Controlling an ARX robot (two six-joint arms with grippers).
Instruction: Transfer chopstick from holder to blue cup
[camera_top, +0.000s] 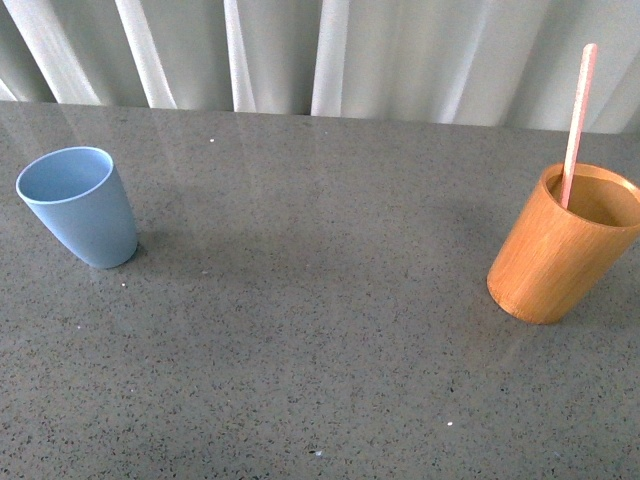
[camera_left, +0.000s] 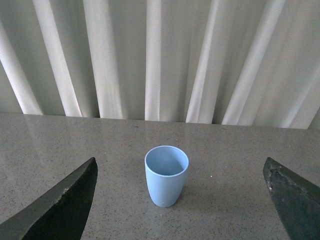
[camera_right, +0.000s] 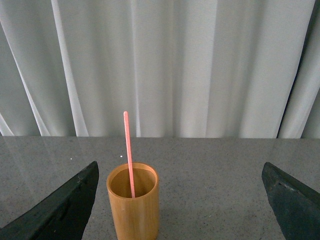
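Chopstick (camera_top: 577, 125) stands tilted in the holder (camera_top: 555, 260) on the right, with the blue cup (camera_top: 85, 215) well apart on the left. My left gripper (camera_left: 180, 160) and right gripper (camera_right: 180, 163) are spread wide and empty. Pickup has not begun. Next, I close the right gripper on the stick above the rim.

Staged test setup: grey speckled counter (camera_top: 300, 350), white curtain (camera_top: 400, 50) backdrop.
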